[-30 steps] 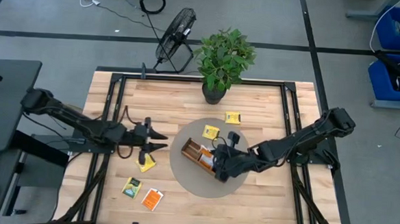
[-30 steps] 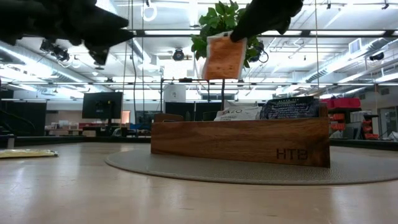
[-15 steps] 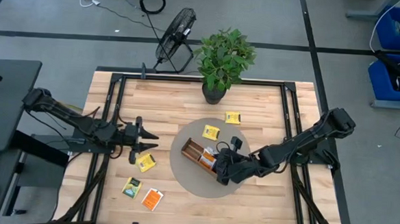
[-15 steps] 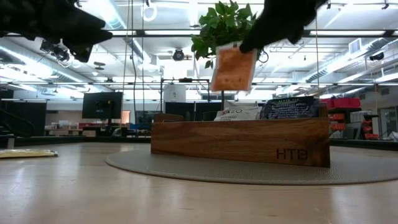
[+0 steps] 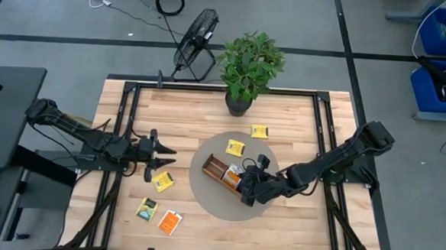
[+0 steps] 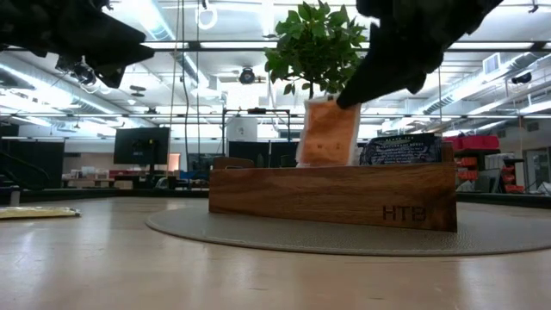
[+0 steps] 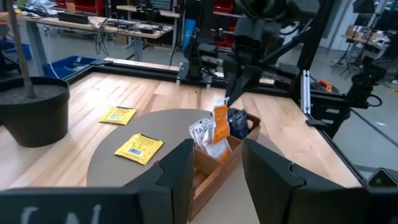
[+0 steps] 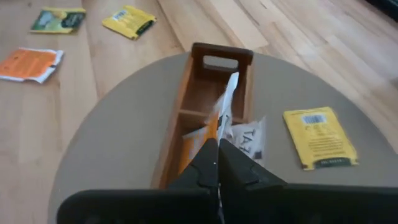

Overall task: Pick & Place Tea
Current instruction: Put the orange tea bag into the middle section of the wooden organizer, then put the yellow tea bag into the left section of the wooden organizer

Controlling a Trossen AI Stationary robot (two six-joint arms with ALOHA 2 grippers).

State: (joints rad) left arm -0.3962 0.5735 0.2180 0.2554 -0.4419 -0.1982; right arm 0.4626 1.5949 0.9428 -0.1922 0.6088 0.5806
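An orange tea sachet [image 6: 327, 133] hangs upright over the brown wooden tray [image 6: 331, 194], which stands on a round grey mat [image 5: 204, 194]. My right gripper [image 6: 355, 93] is shut on it; the sachet's lower part sits behind the tray's wall. A white sachet [image 7: 204, 132] and a dark blue one [image 6: 400, 148] stand in the tray. My left gripper [image 7: 214, 180] hovers open and level over the table's left part [image 5: 160, 155], holding nothing. Loose sachets lie flat: yellow ones [image 5: 161, 181] [image 5: 234, 147] [image 5: 259, 131], a yellow-green one [image 5: 147, 208] and an orange one [image 5: 170, 222]. My right gripper pinches the orange sachet's upper corner [image 6: 344, 105] between its two shut fingers, slanting down from the table's right side. The sachet shows edge-on past the fingers [image 8: 224, 121]. It hangs upright, its lower end inside the tray; whether it touches the tray's floor is hidden by the wall.
A potted plant [image 5: 241, 101] stands at the table's far edge, behind the mat. Bare wood lies near the front edge and at the right of the mat. A black frame [image 5: 324, 130] runs around the tabletop.
My right gripper has gone down with the orange sachet, which has dropped from clear above the tray until its lower end is behind the tray's wall. My left gripper has drawn back a little toward the table's left edge, still open.
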